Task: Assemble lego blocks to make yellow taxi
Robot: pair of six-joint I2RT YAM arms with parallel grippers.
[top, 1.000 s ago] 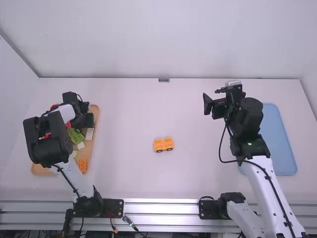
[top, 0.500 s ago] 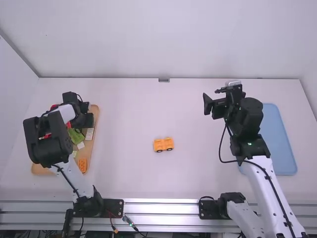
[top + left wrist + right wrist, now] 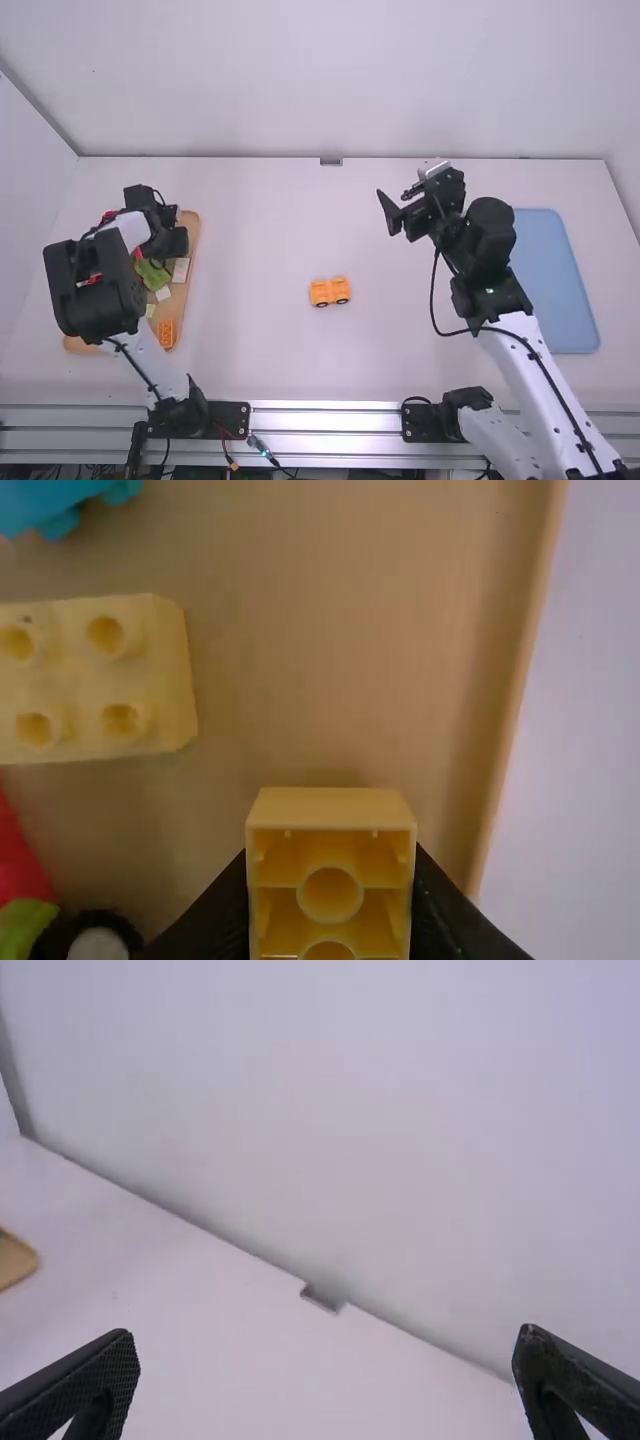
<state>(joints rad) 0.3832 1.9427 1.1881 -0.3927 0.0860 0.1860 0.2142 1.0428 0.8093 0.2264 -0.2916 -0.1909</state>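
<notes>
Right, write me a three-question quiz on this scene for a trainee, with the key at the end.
1. What does the left gripper hold?
a) a blue piece
b) a yellow block
c) a red block

2. True or false: the wheeled orange piece stands on the white table, between the wooden tray and the blue tray.

3. Fill in one word: the fingers of the right gripper stand ____, with nothing between them.

Key: 1 b; 2 true; 3 apart
</notes>
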